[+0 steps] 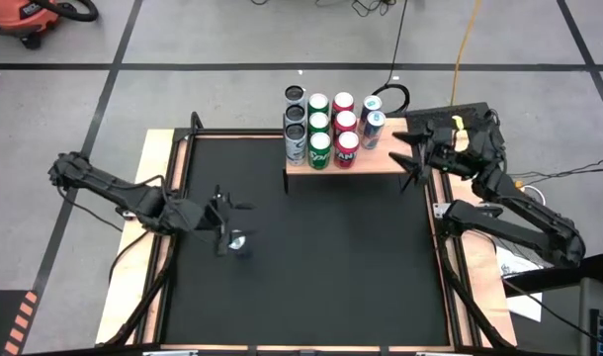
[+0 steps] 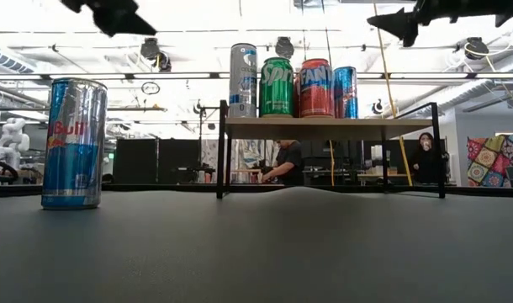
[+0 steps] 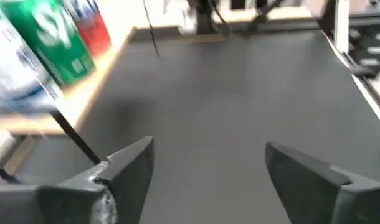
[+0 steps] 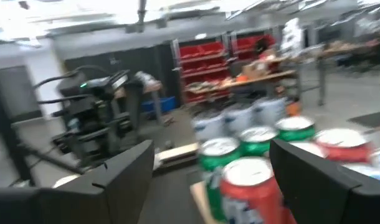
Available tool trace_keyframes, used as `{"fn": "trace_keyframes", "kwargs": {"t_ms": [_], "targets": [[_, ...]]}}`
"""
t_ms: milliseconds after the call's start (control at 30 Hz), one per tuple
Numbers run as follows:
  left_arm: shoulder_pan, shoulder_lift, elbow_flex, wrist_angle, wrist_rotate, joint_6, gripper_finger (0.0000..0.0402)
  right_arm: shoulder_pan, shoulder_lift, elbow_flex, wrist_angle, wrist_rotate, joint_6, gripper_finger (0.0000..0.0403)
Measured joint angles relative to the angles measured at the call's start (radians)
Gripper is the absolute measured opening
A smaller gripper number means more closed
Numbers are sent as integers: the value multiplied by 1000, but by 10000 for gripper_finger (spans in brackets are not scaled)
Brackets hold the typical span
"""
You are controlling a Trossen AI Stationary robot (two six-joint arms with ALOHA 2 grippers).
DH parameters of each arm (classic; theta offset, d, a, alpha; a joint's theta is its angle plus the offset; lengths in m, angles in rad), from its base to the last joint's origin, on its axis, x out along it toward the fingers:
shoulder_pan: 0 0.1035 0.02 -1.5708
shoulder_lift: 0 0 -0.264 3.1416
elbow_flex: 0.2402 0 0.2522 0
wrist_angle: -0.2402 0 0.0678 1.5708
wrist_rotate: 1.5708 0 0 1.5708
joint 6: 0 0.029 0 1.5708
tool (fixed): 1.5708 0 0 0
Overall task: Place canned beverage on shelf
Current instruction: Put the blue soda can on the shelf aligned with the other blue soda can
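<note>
The tall blue-and-silver beverage can [image 1: 238, 240] stands upright on the black table [image 1: 331, 267] at eight o'clock, unheld. The left hand [image 1: 225, 222] hovers above it, fingers spread. The plank-topped, black-legged shelf [image 1: 381, 162] at twelve o'clock is crowded; the right hand [image 1: 412, 158], spread, waits beside its end.

My left wrist view is smeared: most cans [image 3: 53, 43] on the shelf [image 3: 84, 102] are unreadable and cut off at the edge. Right wrist view blurs too, can tops [image 4: 252, 171] without legible labels. From the low view, both arms get clipped at the top.
</note>
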Motion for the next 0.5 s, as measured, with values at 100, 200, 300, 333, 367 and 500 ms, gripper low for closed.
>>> {"fn": "trace_keyframes", "kwargs": {"t_ms": [100,200,300,333,367,500], "targets": [[-38,-9,0,-103,4,-130,330,66,1,-28,-2,14,7,302],[-65,1,-3,-198,-2,-304,348,132,2,-68,3,89,5,302],[-107,17,-20,-245,-7,-419,354,186,2,-100,21,140,4,301],[-124,21,-25,-252,-9,-452,354,202,2,-108,22,158,4,301],[-141,28,-28,-262,-19,-486,354,217,2,-114,23,175,3,301],[-204,59,-32,-363,-54,-583,354,268,2,-133,28,238,-10,301]]}}
